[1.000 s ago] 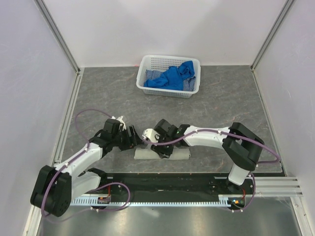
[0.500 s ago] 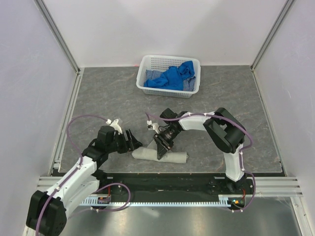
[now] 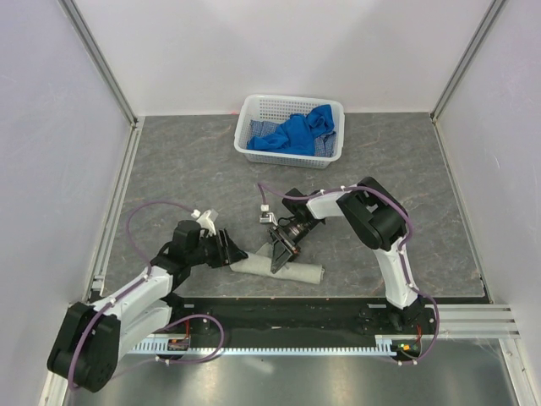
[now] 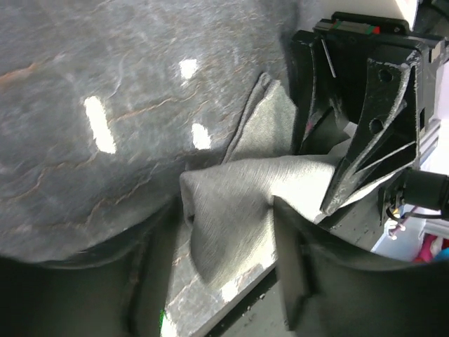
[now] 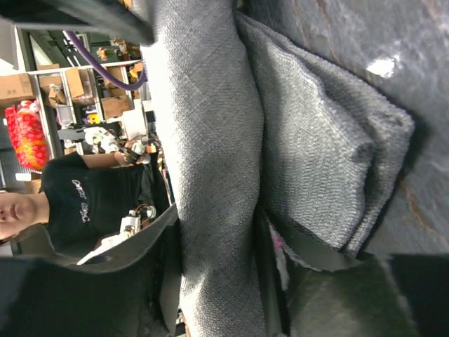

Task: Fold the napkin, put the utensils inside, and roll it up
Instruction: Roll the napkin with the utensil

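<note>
Lying as a rolled bundle near the front edge of the table (image 3: 169,169), just ahead of my bases, the napkin (image 3: 297,271) runs its long axis from left to right across me, tilted slightly so its right end sits nearer. My right gripper (image 3: 280,254) is the 1 closer to its middle. It comes down crosswise over the roll, its 2 fingers flanking the cloth and touching both sides, though I cannot tell whether they squeeze. My left gripper (image 3: 230,252) is at the roll's left end, jaws well apart, with the loose corner of cloth lying between them unpinched. Any further turn, I judge, must go across that long axis, toward or away from me, with both grippers on the same line.
</note>
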